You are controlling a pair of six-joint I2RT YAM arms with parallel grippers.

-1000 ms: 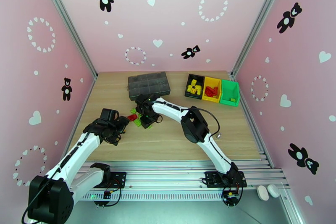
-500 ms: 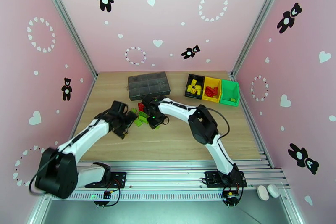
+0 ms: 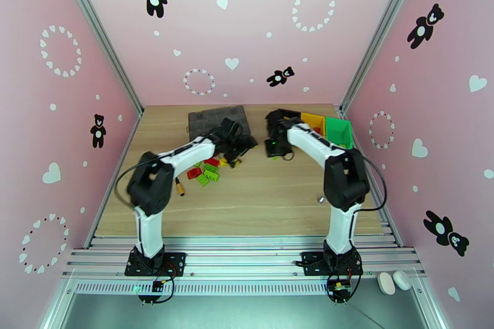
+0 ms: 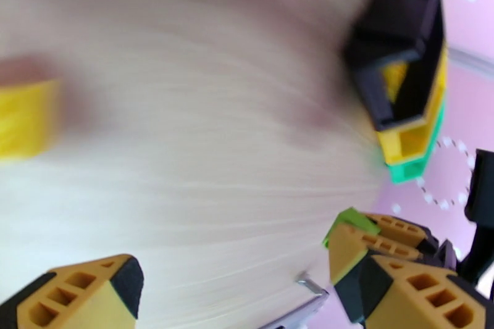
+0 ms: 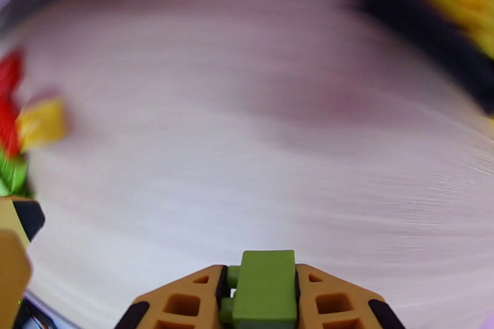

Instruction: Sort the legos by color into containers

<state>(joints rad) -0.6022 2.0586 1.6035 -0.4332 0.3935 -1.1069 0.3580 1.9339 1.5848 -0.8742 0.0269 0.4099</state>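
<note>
**A:** What lies nearest the arms' bases?

**B:** A small wooden-handled screwdriver (image 3: 179, 187), on the pale wooden table (image 3: 259, 207) toward its left edge. Just beyond it is a loose pile of red, yellow and lime green studded plastic bricks (image 3: 207, 171), left of the table's middle.

**A:** And the left gripper?

**B:** The left gripper (image 4: 241, 284) hangs over the wood just past the pile, by the near right corner of the flat dark grey organizer box (image 3: 210, 119). Its jaws stand wide apart with nothing between them.

**A:** The right one?

**B:** The right gripper (image 5: 265, 302) is clamped on a single lime green studded brick (image 5: 265, 274), pinched between its orange fingers (image 5: 179, 299) above the wood. It is just on the near side of the row of three small open-top plastic bins (image 3: 336, 129), black, yellow and green, at the table's far right corner.

**A:** Anything inside them?

**B:** Yellow bricks (image 4: 395, 74) show in the black bin (image 4: 401, 3). The rest is too blurred to tell.
</note>
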